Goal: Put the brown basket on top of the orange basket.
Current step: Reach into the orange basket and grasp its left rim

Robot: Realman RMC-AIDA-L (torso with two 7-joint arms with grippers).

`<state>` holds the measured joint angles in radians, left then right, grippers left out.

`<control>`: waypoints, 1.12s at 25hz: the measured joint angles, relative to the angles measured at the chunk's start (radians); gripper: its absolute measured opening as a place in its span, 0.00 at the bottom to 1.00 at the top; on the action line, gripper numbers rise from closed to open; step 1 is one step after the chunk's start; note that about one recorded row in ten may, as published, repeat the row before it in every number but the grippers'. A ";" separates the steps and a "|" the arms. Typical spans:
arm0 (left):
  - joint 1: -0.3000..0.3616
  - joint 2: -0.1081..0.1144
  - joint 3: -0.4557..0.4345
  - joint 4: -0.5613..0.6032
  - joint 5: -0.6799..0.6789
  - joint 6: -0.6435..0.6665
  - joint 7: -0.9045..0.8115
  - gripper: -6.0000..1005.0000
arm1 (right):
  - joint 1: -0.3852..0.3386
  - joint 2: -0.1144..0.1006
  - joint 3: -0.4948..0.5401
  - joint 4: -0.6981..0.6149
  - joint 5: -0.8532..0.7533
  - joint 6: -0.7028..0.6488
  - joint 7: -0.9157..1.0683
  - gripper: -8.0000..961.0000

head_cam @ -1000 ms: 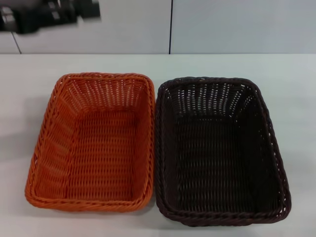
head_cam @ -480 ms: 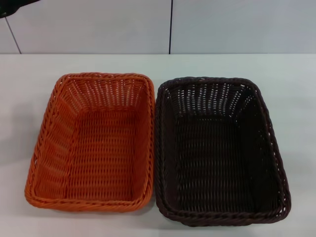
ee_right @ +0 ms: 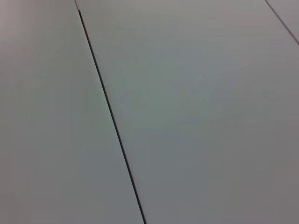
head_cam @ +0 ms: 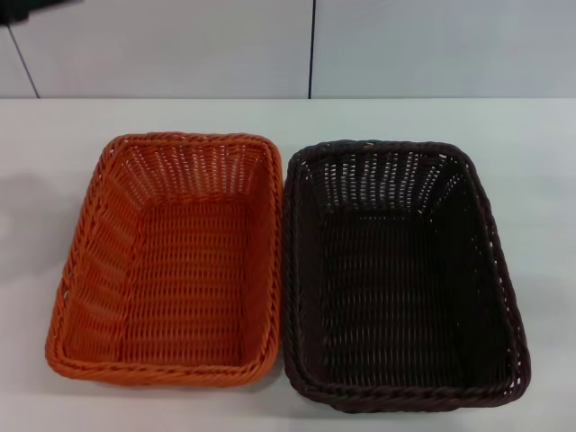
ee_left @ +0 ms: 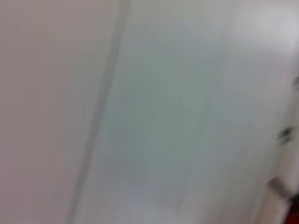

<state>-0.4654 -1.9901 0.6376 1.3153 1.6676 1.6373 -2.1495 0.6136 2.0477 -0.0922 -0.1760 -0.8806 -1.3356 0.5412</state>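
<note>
Left pincer: only a dark sliver of the left arm point(head_cam: 36, 9) shows at the upper left corner of the head view, above the desk's far edge. The pincer itself is not in view, so whether its fingers are apart or together cannot be told. The left wrist view shows a blurred pale surface with a faint seam, and some dark and red things at the right edge.

Right pincer: not in view in any picture. The right wrist view shows a pale panelled wall point(ee_right: 196, 112) with a thin dark seam point(ee_right: 112, 116) running diagonally across it. No finger state can be read.

Orange basket point(head_cam: 166, 261): stands upright on the white desk point(head_cam: 531, 162), in the left half of the head view. Its opening faces up and its inside is empty. The braided rim is fully visible on all four sides.

Brown basket point(head_cam: 400, 274): stands upright on the desk in the right half of the head view, just beside the orange basket. The long sides of the two rims run parallel and appear to touch or nearly touch along the centre of the frame. Its inside is empty. Its near edge lies slightly lower in the frame than that of the orange basket. The brown basket is not on top of the orange one.

Background: a pale wall with one vertical dark seam point(head_cam: 311, 49) rises behind the desk, in the upper centre of the frame.
</note>
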 joint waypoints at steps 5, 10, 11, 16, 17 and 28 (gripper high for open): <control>-0.036 0.014 0.074 0.135 0.384 -0.023 -0.249 0.64 | 0.001 -0.003 0.000 0.000 0.000 0.027 0.000 0.55; -0.046 -0.018 0.186 0.245 0.602 -0.013 -0.365 0.64 | 0.003 -0.003 0.000 -0.001 0.000 0.040 0.000 0.55; -0.046 -0.022 0.205 0.261 0.634 -0.009 -0.378 0.64 | 0.003 -0.003 0.000 -0.001 0.000 0.040 0.000 0.55; -0.045 -0.052 0.239 0.294 0.732 0.039 -0.393 0.65 | 0.001 0.000 0.000 0.000 0.003 0.043 0.000 0.55; -0.043 -0.057 0.240 0.295 0.740 0.044 -0.391 0.65 | 0.000 0.000 0.000 0.001 0.006 0.044 0.000 0.55; 0.026 -0.067 0.274 0.252 0.799 0.017 -0.405 0.72 | 0.003 0.007 -0.003 0.008 0.009 0.049 0.000 0.55</control>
<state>-0.4390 -2.0570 0.9113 1.5675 2.4667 1.6539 -2.5546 0.6165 2.0548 -0.0951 -0.1676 -0.8713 -1.2869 0.5415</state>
